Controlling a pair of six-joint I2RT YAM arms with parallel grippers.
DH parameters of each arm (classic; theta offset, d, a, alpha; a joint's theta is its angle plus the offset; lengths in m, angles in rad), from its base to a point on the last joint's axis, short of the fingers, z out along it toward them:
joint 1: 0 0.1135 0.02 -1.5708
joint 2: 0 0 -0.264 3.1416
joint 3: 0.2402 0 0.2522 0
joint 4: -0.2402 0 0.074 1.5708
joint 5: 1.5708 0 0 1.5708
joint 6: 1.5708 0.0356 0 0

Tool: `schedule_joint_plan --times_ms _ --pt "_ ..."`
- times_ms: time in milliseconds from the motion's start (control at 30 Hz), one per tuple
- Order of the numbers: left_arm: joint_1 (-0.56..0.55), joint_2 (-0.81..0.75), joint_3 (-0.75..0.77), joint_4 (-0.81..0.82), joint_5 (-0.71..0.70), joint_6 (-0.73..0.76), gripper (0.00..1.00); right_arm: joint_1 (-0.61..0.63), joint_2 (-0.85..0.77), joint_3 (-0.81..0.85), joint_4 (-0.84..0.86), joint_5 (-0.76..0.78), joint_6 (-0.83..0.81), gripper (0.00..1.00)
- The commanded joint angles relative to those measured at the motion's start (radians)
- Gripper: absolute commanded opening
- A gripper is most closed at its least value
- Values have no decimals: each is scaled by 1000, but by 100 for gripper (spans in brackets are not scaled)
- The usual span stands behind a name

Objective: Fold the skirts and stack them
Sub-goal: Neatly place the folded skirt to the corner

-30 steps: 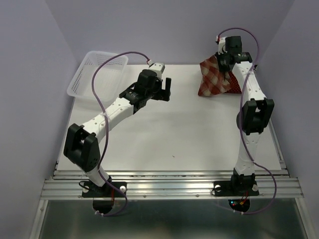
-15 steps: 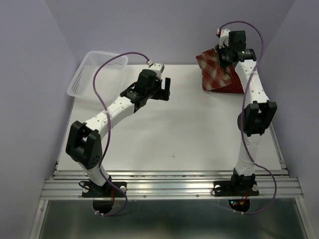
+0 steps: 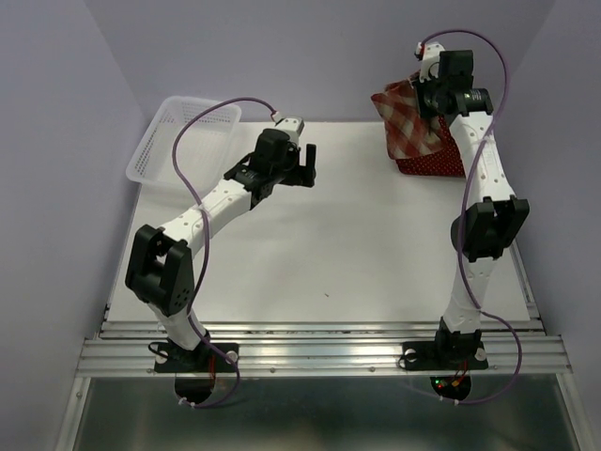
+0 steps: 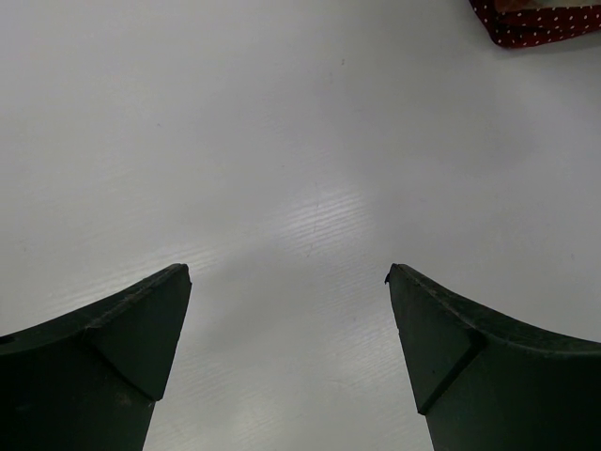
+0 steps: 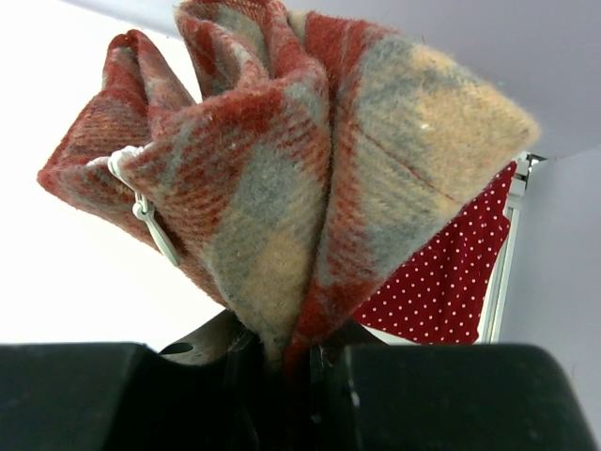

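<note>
One red-and-cream plaid skirt point(image 5: 282, 188) hangs bunched from the right hand point(image 5: 282, 362), pinched tight between its fingers above the tabletop's point(image 3: 329, 244) far right corner. Beneath it lies dark red polka-dot cloth point(image 3: 434, 166); whether that is one skirt or two, I cannot tell. One white mesh basket point(image 3: 155, 155) sits far left. The left hand point(image 4: 289, 282) hovers spread wide over the tabletop.

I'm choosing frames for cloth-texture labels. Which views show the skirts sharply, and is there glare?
Right wrist: the plaid skirt is close and fairly sharp, but the table behind is blown out white. Left wrist: a soft glare streak on the table, only a corner of a polka-dot skirt showing. Top external: evenly lit, skirts small.
</note>
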Motion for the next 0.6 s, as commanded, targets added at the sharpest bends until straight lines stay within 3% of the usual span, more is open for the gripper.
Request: schedule_joint_plan --times_ms 0,567 --pt "10 3 -7 31 27 0 98 -27 -16 60 77 50 1 1" --pt "28 96 34 35 44 11 98 -183 202 138 117 -59 -23 1"
